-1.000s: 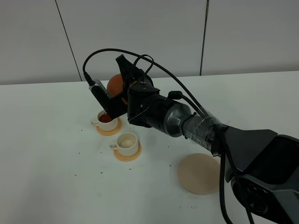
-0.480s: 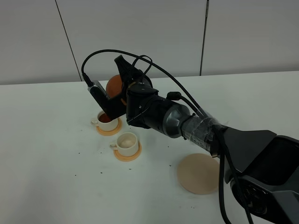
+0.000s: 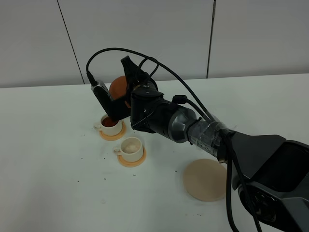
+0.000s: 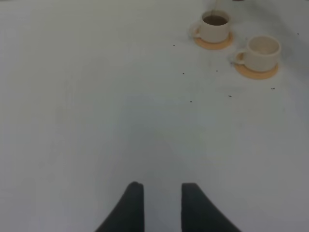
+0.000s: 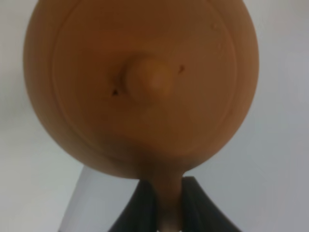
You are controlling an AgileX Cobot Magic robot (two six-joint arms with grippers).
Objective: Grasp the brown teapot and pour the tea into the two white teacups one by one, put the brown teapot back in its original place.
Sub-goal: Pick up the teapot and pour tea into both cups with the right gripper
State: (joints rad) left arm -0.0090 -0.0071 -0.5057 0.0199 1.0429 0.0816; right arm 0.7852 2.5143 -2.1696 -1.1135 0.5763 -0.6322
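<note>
Brown teapot [image 3: 117,87] held in the air and tilted, upper left of centre in the high view.

We see the right gripper [image 5: 168,193] clamped on the teapot's loop handle: in the right wrist view its two dark fingers [image 5: 145,203] pinch the handle just under the round lid [image 5: 145,79] with its small knob. In the high view the pot leans over the far teacup [image 3: 111,124], which holds dark tea and sits on an orange-tan saucer [image 3: 113,136]. The near teacup [image 3: 131,146], pale inside, stands on its own saucer just below and right of the first. The beige coaster [image 3: 205,180] lies flat at lower right of centre, well apart from both cups. The left gripper [image 4: 162,193] hangs over the white table [image 3: 48,169] with its jaws apart, gripping nothing.
</note>
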